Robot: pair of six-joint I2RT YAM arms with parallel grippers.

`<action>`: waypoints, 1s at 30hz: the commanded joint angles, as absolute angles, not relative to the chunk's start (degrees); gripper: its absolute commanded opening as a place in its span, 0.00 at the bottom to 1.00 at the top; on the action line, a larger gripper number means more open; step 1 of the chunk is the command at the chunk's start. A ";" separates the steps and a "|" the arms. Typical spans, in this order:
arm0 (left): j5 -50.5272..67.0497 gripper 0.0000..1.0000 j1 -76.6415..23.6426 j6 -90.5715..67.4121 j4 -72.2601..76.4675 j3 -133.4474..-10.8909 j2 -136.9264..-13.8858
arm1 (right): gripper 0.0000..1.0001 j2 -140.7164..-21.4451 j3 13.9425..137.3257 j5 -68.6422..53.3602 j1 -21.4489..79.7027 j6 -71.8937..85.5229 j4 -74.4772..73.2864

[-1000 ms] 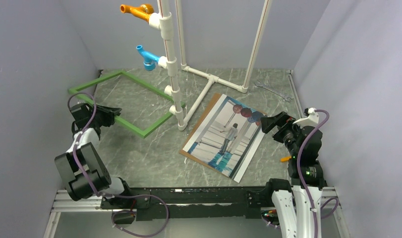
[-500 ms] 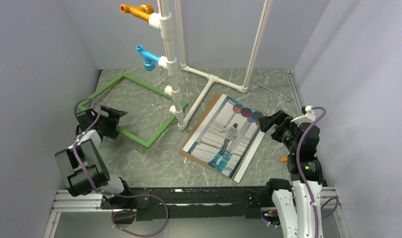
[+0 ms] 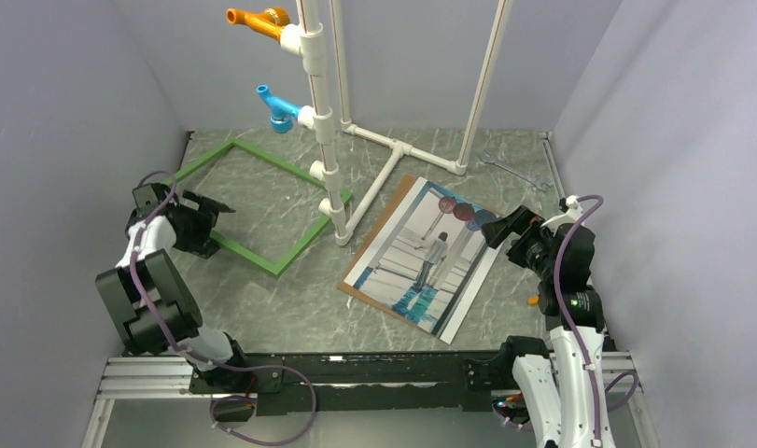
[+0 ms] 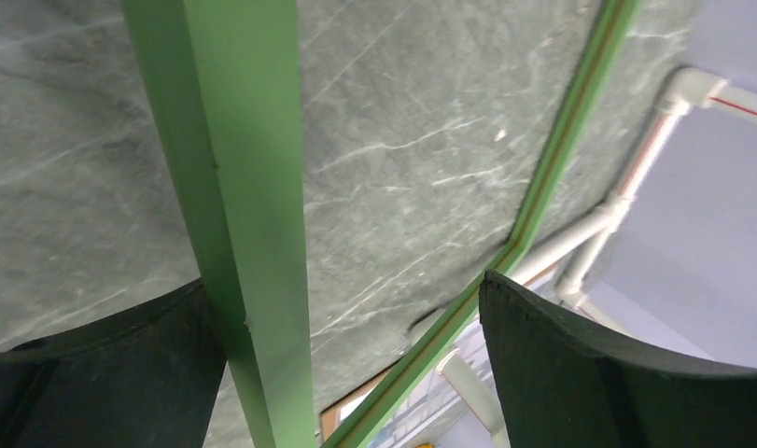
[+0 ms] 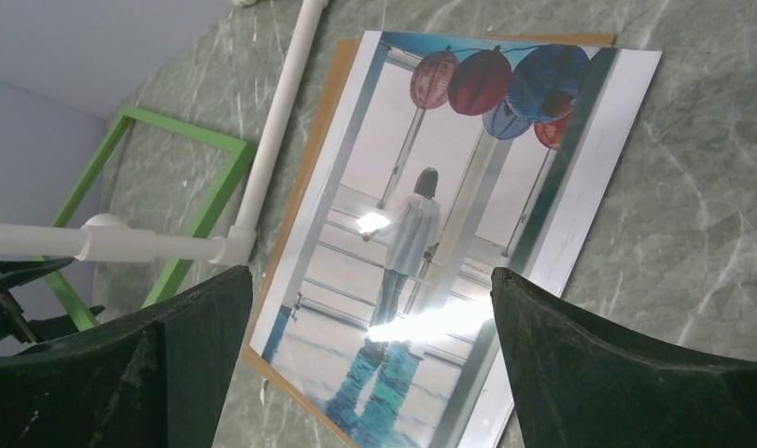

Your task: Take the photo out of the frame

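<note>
Place: robot test cell in a lab
Walls: plain lilac-grey panels (image 3: 76, 103) boxing in the worktop (image 3: 290, 299)
Mounting: aluminium rail (image 3: 141, 378) carrying cabled robot arms (image 3: 155, 308)
Props: white pipe stand (image 3: 393, 159) with orange fitting (image 3: 258, 19) and blue fitting (image 3: 279, 107)

Soft, even light from above fills the top view. The grey-green marbled table (image 3: 290, 299) is bright, with only faint shadows under the arms. The pale walls splay outward toward the edges, a wide-angle effect. In the right wrist view the glossy white-bordered photo of a person under red and blue balloons (image 5: 430, 233) carries two white glare patches. The black fingers (image 5: 626, 373) of the right claw (image 5: 371, 272) look soft. In the left wrist view the bright green flat-railed frame (image 4: 234, 187), close to the lens, is slightly blurred, as are the dark edges of the left claw (image 4: 344, 280).
</note>
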State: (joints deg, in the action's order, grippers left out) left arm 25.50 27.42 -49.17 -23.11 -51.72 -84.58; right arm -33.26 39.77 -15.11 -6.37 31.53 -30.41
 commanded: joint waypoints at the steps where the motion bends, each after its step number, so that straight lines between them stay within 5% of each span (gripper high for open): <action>1: 21.54 1.00 25.64 -45.08 -37.96 -59.63 -88.86 | 1.00 -33.76 39.11 -16.38 -6.26 32.10 -28.25; 20: 20.22 0.99 20.30 -44.91 -37.22 -61.25 -88.83 | 1.00 -33.80 40.40 -15.91 -6.28 31.13 -30.00; 30: 22.98 0.99 14.21 -39.57 -23.24 -50.01 -69.31 | 1.00 -38.27 38.89 -18.62 -6.28 30.35 -29.22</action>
State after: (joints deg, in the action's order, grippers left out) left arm 20.78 17.39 -43.11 -30.72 -52.97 -78.00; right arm -35.90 38.72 -16.23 -6.37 31.07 -30.39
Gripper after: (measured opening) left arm 0.995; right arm 0.994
